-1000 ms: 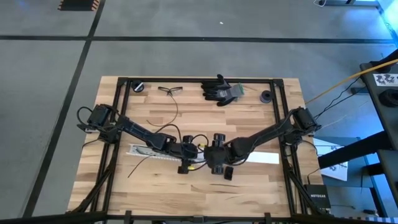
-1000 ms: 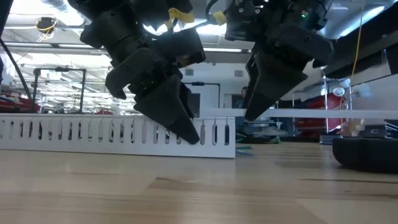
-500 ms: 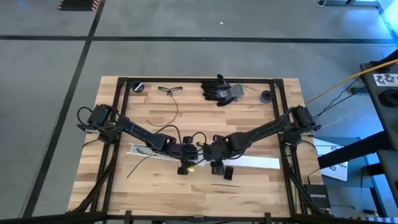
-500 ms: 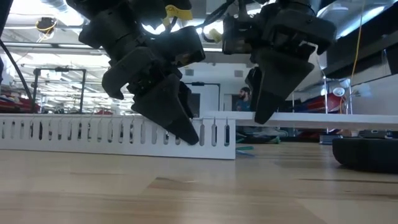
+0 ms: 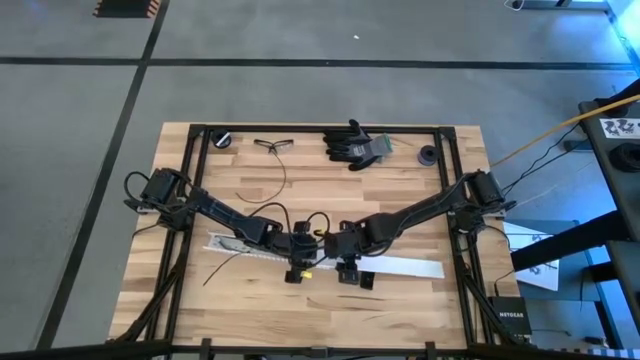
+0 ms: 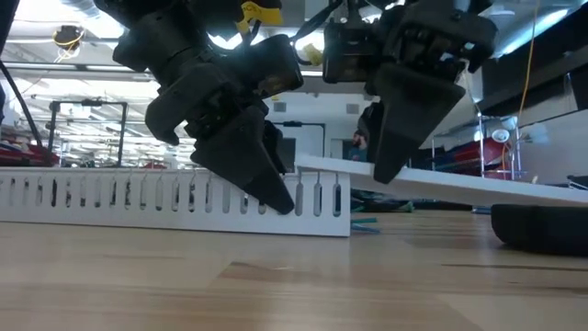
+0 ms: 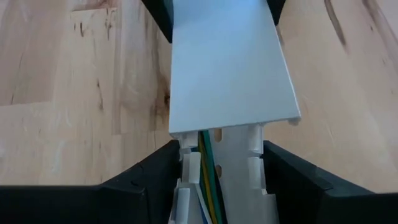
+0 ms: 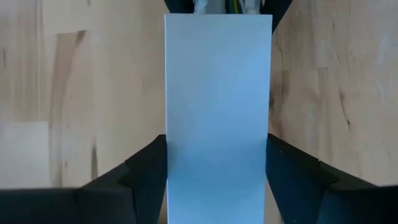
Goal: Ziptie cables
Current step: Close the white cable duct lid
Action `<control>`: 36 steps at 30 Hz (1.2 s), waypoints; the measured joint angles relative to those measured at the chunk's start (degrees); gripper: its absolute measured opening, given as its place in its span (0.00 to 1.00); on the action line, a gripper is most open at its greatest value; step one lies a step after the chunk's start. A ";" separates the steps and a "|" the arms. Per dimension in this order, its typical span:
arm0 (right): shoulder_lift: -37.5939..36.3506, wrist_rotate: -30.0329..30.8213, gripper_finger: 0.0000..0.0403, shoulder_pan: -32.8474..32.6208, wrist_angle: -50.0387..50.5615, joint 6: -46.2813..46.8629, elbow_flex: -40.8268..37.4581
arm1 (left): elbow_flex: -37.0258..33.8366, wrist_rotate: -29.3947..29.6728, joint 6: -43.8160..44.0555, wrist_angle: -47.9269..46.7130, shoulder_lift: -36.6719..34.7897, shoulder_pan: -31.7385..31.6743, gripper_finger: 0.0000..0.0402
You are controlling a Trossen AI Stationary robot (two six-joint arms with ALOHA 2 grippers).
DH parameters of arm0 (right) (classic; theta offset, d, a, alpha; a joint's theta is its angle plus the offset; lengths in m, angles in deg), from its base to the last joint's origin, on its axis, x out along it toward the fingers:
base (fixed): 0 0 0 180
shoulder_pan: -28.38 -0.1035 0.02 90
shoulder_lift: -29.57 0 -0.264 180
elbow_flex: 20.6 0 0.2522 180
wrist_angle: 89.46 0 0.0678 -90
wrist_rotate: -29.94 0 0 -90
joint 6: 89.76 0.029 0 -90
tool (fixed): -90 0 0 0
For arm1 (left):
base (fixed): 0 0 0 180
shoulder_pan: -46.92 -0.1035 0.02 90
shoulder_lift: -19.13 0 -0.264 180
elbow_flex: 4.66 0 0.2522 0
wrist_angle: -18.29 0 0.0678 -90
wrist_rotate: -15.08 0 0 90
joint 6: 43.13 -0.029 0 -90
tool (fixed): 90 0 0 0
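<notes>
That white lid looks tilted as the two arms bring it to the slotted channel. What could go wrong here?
The white lid slopes, held only near one end by the right gripper; it might slip or swing. Coloured cables lie in the slotted channel right at the lid's edge, so they could get pinched. The left gripper straddles the channel; a push from the lid might skew it.

A flat white cover strip [image 8: 217, 112] is running off the right wrist view's edge, hiding only the end of the slotted white channel [image 7: 239, 168] beneath. Only a short stretch of the cables [image 7: 208, 180] is showing in the left wrist view. From above, both pincers' fingertips are lying hidden under the arms' wrists.
</notes>
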 joint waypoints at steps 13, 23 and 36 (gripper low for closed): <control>1.76 6.23 0.54 -0.18 -2.35 1.91 0.07 | -0.09 0.53 2.01 0.92 0.00 -0.04 0.49; 1.93 7.56 0.54 -0.18 -2.80 -0.04 -0.01 | -0.11 -1.53 0.77 1.05 0.02 -0.50 0.58; 2.07 9.11 0.54 -0.07 -4.62 -0.27 0.01 | 1.44 -1.28 0.65 -8.64 -5.80 -0.94 0.69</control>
